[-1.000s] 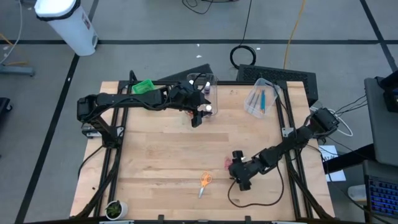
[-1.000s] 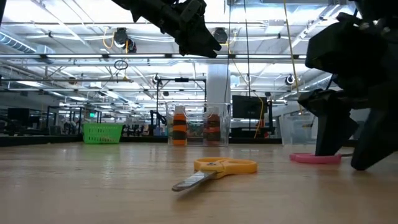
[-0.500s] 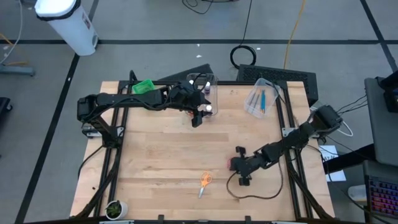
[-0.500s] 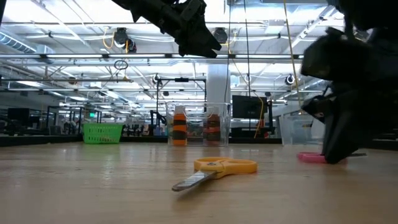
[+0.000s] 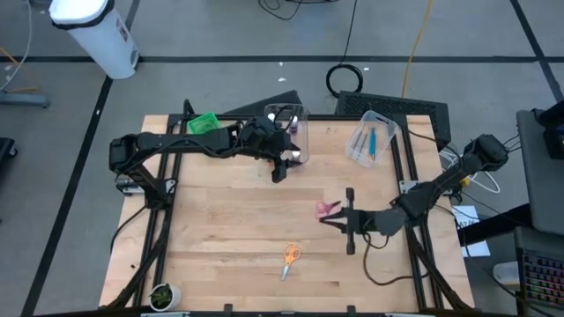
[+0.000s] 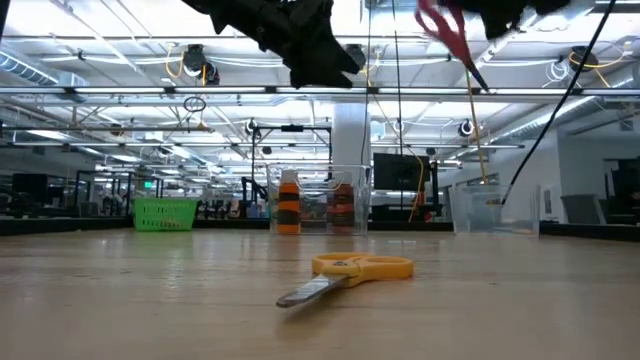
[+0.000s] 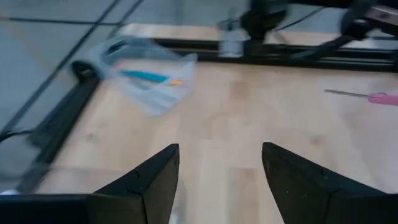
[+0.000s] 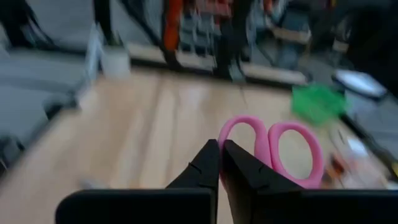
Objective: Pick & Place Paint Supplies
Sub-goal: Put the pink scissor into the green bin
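Table top (image 5: 229, 220): pale wood planks w/ visible grain, smooth, slight sheen in low view. Orange-handled scissors (image 6: 345, 275): glossy plastic handles, dull grey metal blades. Pink-handled scissors (image 8: 273, 149): smooth, matt-looking plastic loops; thin metal blade seen in left wrist view. Clear rectangular tub w/ paint bottles (image 6: 318, 200): transparent glossy plastic. Clear tub holding blue brushes (image 5: 370, 141): same see-thru plastic. Green bin (image 6: 165, 213): plastic mesh-like walls. Both arms, finger pads: matt black, smooth.
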